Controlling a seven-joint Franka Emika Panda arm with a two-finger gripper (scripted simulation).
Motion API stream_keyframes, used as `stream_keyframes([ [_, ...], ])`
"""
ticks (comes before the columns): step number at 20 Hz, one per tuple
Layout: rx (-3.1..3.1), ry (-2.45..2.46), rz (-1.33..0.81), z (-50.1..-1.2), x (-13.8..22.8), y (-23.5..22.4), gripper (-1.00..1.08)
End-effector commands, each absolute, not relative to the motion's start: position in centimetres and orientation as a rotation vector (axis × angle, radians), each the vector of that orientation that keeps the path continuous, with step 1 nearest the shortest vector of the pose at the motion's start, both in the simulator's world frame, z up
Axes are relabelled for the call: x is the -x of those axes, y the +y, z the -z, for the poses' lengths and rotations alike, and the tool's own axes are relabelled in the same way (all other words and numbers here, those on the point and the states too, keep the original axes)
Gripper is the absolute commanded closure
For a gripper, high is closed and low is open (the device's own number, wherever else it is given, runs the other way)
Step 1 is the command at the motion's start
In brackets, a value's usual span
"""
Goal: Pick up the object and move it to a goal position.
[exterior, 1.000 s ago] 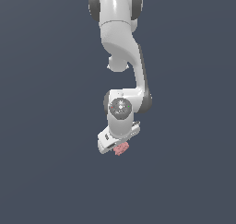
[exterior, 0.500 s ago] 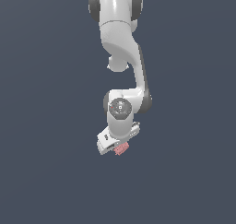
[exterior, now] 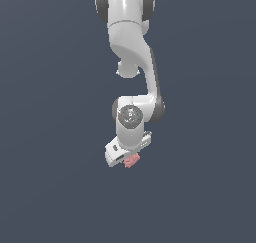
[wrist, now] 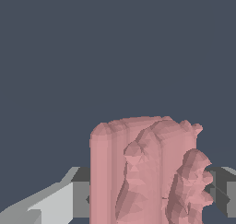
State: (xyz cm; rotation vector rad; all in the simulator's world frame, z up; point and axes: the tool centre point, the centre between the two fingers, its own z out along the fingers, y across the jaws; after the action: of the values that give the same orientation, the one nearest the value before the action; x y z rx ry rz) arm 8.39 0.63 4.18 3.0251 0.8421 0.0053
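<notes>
Claw (exterior: pixel 128 159) closed on the object (exterior: pixel 132 160), a small pinkish-red lump with a rough, bumpy surface, much narrower than the white hand above it. In the wrist view the object (wrist: pixel 147 172) fills the space between the two fingers: one grey-and-white finger (wrist: pixel 69 197) shows on one side and the other dark finger (wrist: pixel 223 188) on the opposite side, both pressed close against it. In the exterior view the object pokes out beneath the hand, toward that view's right of the hand's lower edge. The hand is tilted, its wide face slanting. Above it the white arm (exterior: pixel 131 62) rises to the frame's top. Plain dark blue-grey background all around.
</notes>
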Motion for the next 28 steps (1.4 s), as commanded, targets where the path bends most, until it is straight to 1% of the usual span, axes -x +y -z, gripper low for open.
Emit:
stream_keyframes([
  [1,-3.025,0.842,-0.007,-4.6,-8.1,0.5,1.08],
  [8,-3.025,0.842,-0.005,-6.7,-6.5,-0.2,1.08],
  [20,-3.025,0.843,-0.001,-13.1,-1.8,-2.1,1.08],
  [28,-3.026,0.843,0.000,-15.5,-0.2,-2.9,1.08],
])
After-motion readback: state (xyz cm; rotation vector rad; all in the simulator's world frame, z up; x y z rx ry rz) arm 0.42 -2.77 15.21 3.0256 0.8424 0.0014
